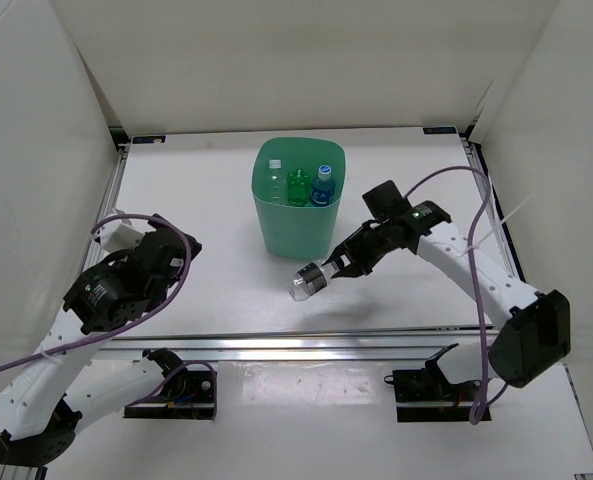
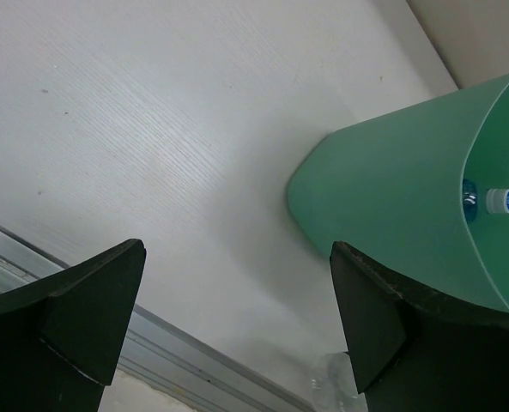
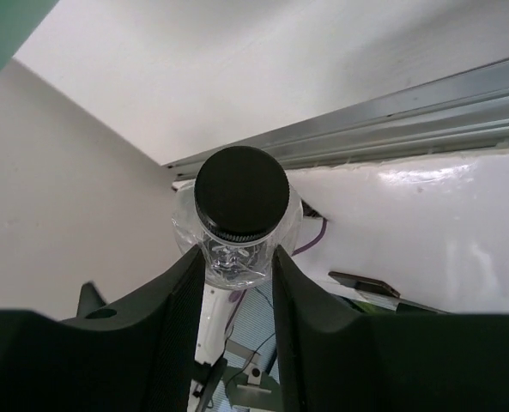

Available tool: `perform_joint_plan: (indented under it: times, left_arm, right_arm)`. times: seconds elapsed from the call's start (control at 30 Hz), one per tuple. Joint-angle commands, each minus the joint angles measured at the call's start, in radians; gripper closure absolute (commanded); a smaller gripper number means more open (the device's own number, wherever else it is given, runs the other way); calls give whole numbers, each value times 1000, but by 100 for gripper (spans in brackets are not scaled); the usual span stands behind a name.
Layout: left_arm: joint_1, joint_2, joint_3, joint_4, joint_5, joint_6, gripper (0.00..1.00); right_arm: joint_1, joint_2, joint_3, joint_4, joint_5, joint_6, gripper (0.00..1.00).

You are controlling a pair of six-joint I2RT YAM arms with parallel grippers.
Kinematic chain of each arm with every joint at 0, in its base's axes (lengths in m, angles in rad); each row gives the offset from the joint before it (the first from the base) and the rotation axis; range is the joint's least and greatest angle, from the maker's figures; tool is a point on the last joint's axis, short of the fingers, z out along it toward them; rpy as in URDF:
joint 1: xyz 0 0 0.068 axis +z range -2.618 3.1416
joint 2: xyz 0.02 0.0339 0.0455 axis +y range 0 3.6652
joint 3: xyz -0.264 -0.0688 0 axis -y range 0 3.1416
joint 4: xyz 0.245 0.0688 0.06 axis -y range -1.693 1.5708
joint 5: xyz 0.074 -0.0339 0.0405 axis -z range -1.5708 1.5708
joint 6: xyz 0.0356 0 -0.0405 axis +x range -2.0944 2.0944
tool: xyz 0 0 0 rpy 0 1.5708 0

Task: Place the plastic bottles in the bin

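A white-capped clear bottle [image 1: 274,178], a green bottle [image 1: 298,187] and a blue-labelled bottle [image 1: 324,186] stand inside the mint-green bin [image 1: 286,235], while the right gripper [image 1: 338,266] clamps a short black-capped bottle [image 1: 309,281] just outside its near wall. The left gripper [image 2: 237,335] hangs wide open and empty. With no other bottle showing on the table [image 1: 196,200], this drop looks to be the last.

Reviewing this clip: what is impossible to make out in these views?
- Top view: the floor of the bin, hidden by its wall and the three bottles inside; another underneath cannot be ruled out.
- Right wrist: the label of the held bottle, behind its cap and the right gripper.
- Left wrist: most of the bin's inside, cut off by the right edge; a clear thing at the bottom edge, too cropped to name.
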Motion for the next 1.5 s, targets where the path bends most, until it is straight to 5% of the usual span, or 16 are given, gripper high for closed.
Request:
perform_joint_plan:
  times: [0.0, 0.4, 0.73, 0.93, 1.03, 1.1, 1.47]
  left_arm:
    - [2, 27, -7, 1, -23, 27, 0]
    - [2, 83, 13, 95, -41, 115, 0]
    - [2, 171, 70, 151, -22, 215, 0]
    - [2, 203, 100, 151, -22, 233, 0]
    - [2, 223, 120, 141, -32, 244, 0]
    - [2, 223, 120, 119, -43, 244, 0]
    - [2, 243, 110, 110, -115, 244, 0]
  right_arm:
    - [0, -56, 91, -62, -15, -6, 100]
    - [-12, -1, 561, -7, 126, -351, 100]
    - [-49, 379, 1044, 102, 301, -644, 100]
    - [-69, 475, 1080, 122, 312, -741, 93]
    - [-89, 475, 1018, 122, 286, -741, 52]
    - [-98, 462, 1018, 111, 286, -730, 0]
    - [-217, 297, 955, 102, 205, -793, 0]
